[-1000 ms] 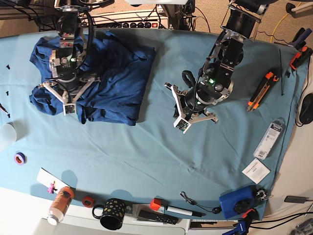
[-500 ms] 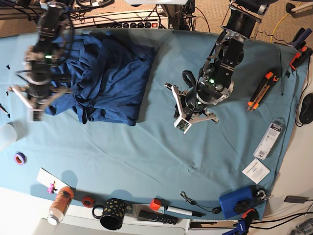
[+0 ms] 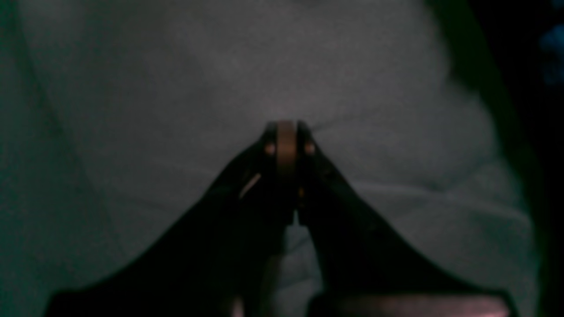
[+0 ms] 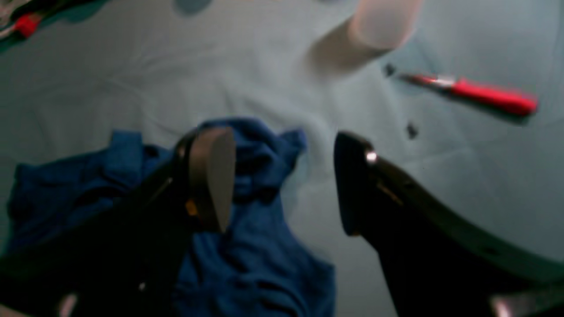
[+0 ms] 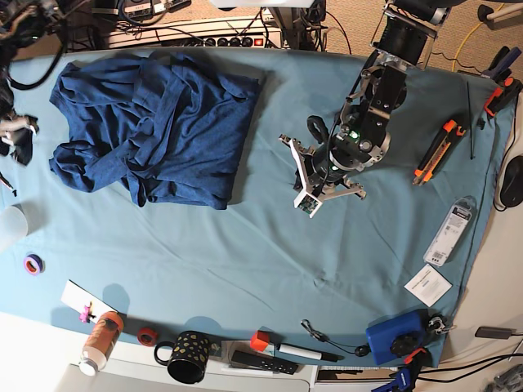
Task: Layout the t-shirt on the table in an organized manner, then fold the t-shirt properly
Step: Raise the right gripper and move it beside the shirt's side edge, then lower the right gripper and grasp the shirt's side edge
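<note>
Base view is showing the t-shirt [image 5: 155, 131] lying bunched at ten o'clock on the table [image 5: 245, 261], the right gripper [image 4: 282, 185] spread, the left gripper [image 5: 315, 181] pressed together; spreading probably needs regrasping an edge.

t-shirt [image 5: 155, 131] showing dark navy blue, heathered, bunched toward the far left corner of the table [image 5: 245, 253], whose cloth is reading light teal. Orange-and-black tool [image 5: 434, 152] lying near the right edge. Black mug with gold dots [image 5: 186, 356] sitting at the near edge, blue box [image 5: 392, 336] by the near right corner.
</note>
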Robot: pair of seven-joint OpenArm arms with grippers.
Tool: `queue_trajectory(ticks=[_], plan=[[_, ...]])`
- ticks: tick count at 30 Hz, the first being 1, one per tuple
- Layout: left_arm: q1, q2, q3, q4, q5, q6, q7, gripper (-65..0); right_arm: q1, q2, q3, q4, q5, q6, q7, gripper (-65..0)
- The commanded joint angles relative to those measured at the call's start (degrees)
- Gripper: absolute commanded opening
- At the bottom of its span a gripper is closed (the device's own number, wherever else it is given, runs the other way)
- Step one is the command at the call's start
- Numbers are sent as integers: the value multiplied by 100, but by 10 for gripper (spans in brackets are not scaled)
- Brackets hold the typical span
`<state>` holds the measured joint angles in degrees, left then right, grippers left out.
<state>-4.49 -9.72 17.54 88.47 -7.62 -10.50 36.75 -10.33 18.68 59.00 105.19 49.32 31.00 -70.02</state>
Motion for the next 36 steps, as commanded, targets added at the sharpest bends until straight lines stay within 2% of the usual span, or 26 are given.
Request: queue_trajectory(ticks=[1,8,13,16,22,26,30,33,36], plan=[[-92,4,-15,81,-114,-2,-129,-650,20,179,37,-201,289,103,4,-298],[-92,4,-15,81,-232,-4,-127,-650,151,702,31,-2299,1471,597,-450,-298],[-92,20,-15,81,-238,-2,-129,-650,450,896,31,-3403,1899,804,-815,-298],[-92,26,-15,81,-343,-7,-129,-647,560,876,-33,-3731,1919,824,-887,-298],[-92,50,-15,81,-356,-42,-127,-549,557,879,-538,-3856,1587,822,-811,-298],[-90,50,-15,81,-358,-308,-125,-546,557,876,-835,-3856,1047,817,-459,-298],[-92,50,-15,81,-358,-304,-127,-546,557,874,-992,-3856,562,772,-254,-298],[-92,50,-15,81,-361,-306,-127,-546,557,868,-994,-3856,682,772,-254,-298],[-92,50,-15,81,-363,-306,-129,-546,557,826,-997,-3856,1049,782,-531,-298]])
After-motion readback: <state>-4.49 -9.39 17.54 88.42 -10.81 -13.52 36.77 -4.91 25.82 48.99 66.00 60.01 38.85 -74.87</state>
